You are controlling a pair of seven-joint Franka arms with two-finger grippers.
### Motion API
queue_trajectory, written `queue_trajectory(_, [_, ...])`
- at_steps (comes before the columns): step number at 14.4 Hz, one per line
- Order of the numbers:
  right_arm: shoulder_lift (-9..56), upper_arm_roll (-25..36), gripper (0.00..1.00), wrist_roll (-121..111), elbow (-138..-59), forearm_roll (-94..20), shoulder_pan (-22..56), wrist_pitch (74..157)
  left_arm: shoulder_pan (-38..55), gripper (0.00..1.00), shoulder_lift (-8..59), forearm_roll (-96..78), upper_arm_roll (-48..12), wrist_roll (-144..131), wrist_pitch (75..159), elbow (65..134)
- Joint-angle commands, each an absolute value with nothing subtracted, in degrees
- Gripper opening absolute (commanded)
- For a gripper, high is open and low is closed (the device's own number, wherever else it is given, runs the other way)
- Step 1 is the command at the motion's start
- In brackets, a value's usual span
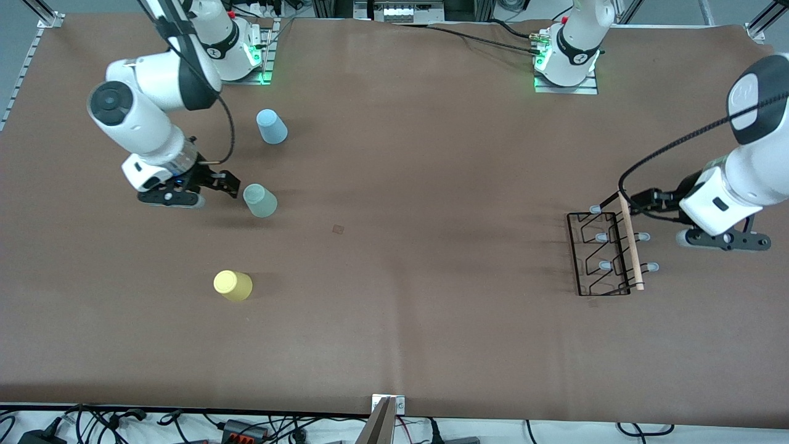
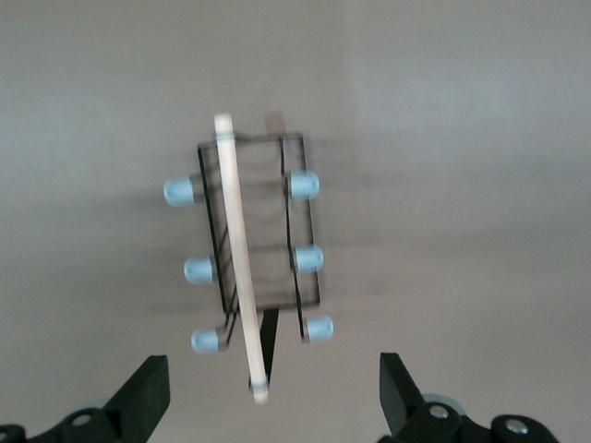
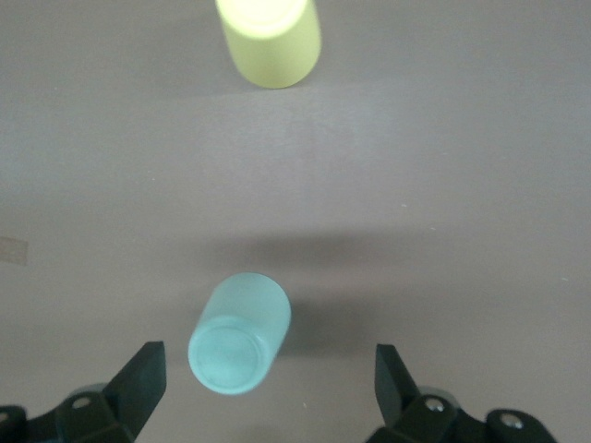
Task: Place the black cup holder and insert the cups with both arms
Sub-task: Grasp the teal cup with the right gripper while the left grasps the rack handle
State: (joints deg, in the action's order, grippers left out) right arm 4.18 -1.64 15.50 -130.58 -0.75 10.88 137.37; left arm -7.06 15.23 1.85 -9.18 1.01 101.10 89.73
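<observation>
The black cup holder stands on the table toward the left arm's end, its wooden rod on top. My left gripper is open and empty well above the rod's end that is farther from the front camera. In the left wrist view the rod points between the open fingers, not touching them. My right gripper is open and empty above the grey-green cup. In the right wrist view that cup stands below the open gripper.
The light blue cup stands farther from the front camera than the grey-green one. The yellow cup stands nearer, and shows in the right wrist view. All three cups stand toward the right arm's end of the brown table.
</observation>
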Motion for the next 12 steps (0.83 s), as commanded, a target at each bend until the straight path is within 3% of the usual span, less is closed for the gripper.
queue_trajectory(1, [8.8,-1.4,1.0,16.0,-131.0,-1.2,12.7,143.0,-7.6,1.0,16.1,2.7,-9.4,2.1,105.4,91.4])
queue_trajectory(6, [11.3,-1.4,1.0,18.9,-134.6,-1.2,15.1,149.7,-9.3,1.0,14.4,2.7,-9.5,2.4,119.4,102.1])
queue_trajectory(12, [13.4,-1.3,1.0,19.0,-139.0,-1.2,16.2,156.3,-10.4,0.88,11.7,2.7,-9.7,2.3,129.7,113.2])
